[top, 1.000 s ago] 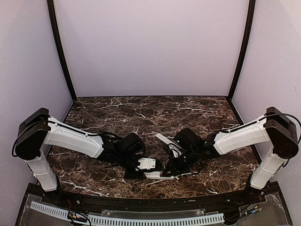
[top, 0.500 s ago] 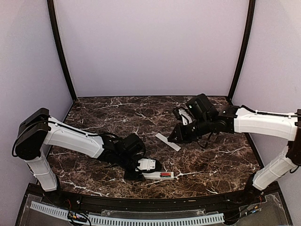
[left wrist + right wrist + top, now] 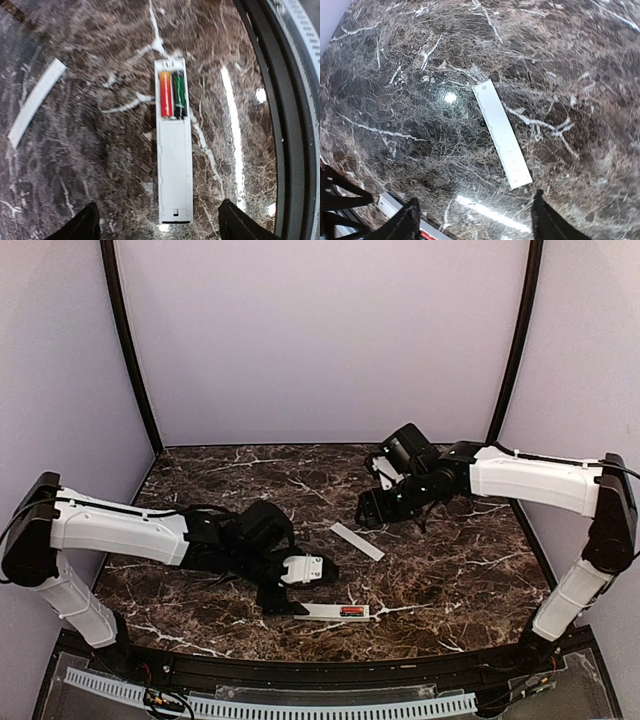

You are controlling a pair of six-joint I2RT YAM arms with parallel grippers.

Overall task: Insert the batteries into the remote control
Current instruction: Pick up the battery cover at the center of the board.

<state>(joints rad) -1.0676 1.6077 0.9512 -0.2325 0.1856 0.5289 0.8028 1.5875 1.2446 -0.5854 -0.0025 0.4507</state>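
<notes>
Marble, dark brown with white veins, tops the bench (image 3: 450, 580) in your top external view. The remote control (image 3: 338, 611) lies flat close to the bench's near edge, about midway along it, with its length running along that edge. Your left gripper (image 3: 310, 590) hangs just over the remote's left end, fingers spread and not touching it. A thin white cover plate (image 3: 357, 541) lies alone near the middle of the bench, well apart from the remote. Your right gripper (image 3: 375, 515) is farther back, toward the far right corner, above bare marble beyond the plate. From here you cannot tell how its fingers stand.

In your left wrist view, the remote control (image 3: 174, 165) lies on the marble with its battery slot open. The red battery (image 3: 165, 94) and the dark green battery (image 3: 179, 95) sit side by side in the slot, touching, red on the left. The left gripper (image 3: 160, 229) is wide open. Its dark fingertips (image 3: 82, 226) stand well clear on either side of the remote and grip nothing. The cover plate (image 3: 35, 102) lies apart at the left.

In your right wrist view, the cover plate (image 3: 501, 134) lies slanted on the bare bench. The right gripper (image 3: 475, 225) is open above the marble, fingertips (image 3: 550, 220) apart with nothing between them. One end of the remote control (image 3: 387, 203) shows at the lower left, partly hidden by a fingertip.
</notes>
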